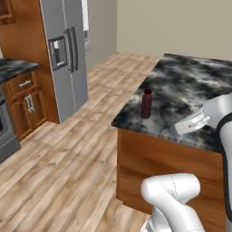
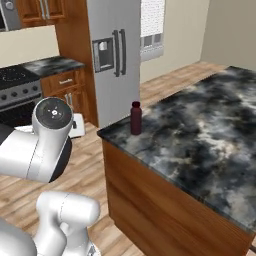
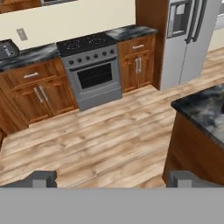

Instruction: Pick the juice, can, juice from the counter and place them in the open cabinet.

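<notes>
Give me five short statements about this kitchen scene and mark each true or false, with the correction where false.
1. A dark maroon bottle stands upright on the counter. True.
2. The bottle stands in the middle of the counter. False: it stands near a corner.
3. The gripper holds the bottle. False: nothing lies between its fingers, which are spread wide.
4. The fridge is grey with two doors. True.
5. The stove stands on the wooden floor beside the counter with the bottle. False: it stands against the far wall between wooden cabinets.

Glossy marbled stone counter (image 2: 200, 135) (wooden base), brushed metal fridge (image 2: 117, 55), matt wood-plank floor (image 1: 59, 154)
</notes>
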{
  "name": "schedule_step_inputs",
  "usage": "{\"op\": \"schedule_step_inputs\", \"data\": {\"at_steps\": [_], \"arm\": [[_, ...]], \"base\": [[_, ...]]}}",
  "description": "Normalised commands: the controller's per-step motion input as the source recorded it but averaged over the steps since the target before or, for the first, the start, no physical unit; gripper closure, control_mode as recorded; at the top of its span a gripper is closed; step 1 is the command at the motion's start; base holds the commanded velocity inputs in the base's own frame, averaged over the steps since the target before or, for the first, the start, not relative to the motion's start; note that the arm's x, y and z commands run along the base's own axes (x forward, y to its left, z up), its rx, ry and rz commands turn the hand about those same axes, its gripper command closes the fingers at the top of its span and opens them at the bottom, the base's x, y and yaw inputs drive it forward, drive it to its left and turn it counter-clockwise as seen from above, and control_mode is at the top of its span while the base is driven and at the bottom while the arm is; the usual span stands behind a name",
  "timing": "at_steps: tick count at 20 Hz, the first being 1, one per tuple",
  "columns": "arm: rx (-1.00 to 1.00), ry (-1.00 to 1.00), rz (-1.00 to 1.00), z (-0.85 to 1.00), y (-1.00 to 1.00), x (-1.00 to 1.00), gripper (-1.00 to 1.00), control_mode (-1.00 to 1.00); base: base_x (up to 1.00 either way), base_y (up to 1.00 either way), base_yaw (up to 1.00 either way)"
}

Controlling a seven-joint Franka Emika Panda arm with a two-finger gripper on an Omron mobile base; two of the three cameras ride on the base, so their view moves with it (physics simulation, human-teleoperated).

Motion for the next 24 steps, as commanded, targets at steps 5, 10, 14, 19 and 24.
{"op": "schedule_step_inputs", "data": {"at_steps": [5,10,14,19,24], "arm": [[0.0,0.0,0.0,0.0,0.0,0.0,-1.0,1.0],[0.0,0.0,0.0,0.0,0.0,0.0,-1.0,1.0],[0.0,0.0,0.0,0.0,0.0,0.0,-1.0,1.0],[0.0,0.0,0.0,0.0,0.0,0.0,-1.0,1.0],[0.0,0.0,0.0,0.0,0.0,0.0,-1.0,1.0]], "base": [[0.71,0.12,-0.27],[0.66,0.06,-0.32],[0.66,0.09,-0.31],[0.47,0.21,-0.34],[0.3,0.3,-0.32]]}}
